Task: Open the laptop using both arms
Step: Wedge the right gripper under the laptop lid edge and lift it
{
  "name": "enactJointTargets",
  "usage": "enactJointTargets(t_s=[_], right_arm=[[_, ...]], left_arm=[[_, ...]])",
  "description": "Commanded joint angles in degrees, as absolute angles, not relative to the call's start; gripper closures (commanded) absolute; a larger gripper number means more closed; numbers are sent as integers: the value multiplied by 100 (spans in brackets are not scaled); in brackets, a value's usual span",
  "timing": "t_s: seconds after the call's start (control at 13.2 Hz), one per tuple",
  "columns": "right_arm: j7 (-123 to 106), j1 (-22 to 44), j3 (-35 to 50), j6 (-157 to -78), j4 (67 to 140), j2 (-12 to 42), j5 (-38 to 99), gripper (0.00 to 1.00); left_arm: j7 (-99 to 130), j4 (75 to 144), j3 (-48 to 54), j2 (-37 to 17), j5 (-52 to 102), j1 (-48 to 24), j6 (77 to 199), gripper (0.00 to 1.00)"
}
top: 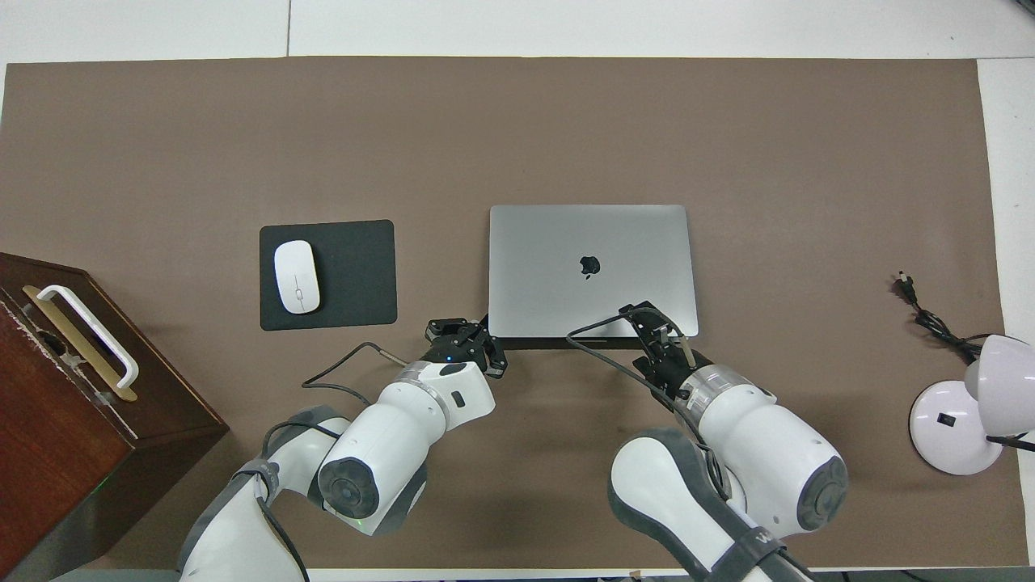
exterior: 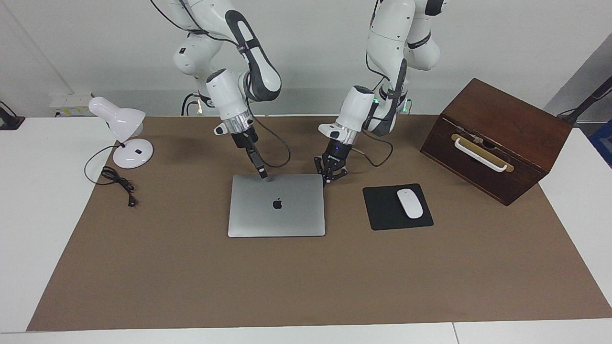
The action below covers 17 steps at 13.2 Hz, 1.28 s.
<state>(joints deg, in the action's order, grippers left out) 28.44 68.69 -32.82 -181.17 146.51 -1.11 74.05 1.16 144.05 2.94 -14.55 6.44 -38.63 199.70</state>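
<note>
On the brown surface the laptop is seen closed; left gripper pinched empty at its corner, right gripper unreadable over its edge.

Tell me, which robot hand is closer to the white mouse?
The left. The left gripper sits at the laptop's corner, beside the mouse pad holding the mouse. The right gripper is over the laptop's robot-side edge, toward the lamp.

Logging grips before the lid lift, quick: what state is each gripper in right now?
Left gripper: shut, holding nothing, at the thin silver-grey laptop's corner.
Right gripper: cannot be told; its tip is at the laptop's edge nearest the robots.
</note>
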Motion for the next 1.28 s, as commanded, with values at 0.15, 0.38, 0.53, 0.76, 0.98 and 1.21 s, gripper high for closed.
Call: enactJointTargets(t_s=[0.15,0.38,0.53,0.76,0.98,1.21], right_arm=[[2146,6856,-3340,-18053,14318,35,7919,0],[1891,6812,-3453,-17886,14159,140,7998,0],[1645,6794,-3568,-17720,14037,202,8007,0],[1573,6794,-3656,-17657,13931,263,8007,0],[1573,6785,-3656,-17588,13782,342,8007,0],[1573,6750,-3665,-17517,13518,466,8007,0]], left_arm=[[185,14036,316,-1854,404,-4043,20092,100],[176,14010,316,-1898,396,-4043,20092,100],[176,14010,316,-1907,404,-4043,20092,100],[176,14010,316,-1934,404,-4052,20092,100],[176,14010,316,-1934,413,-4078,20092,100],[176,14010,316,-1934,413,-4078,20092,100]])
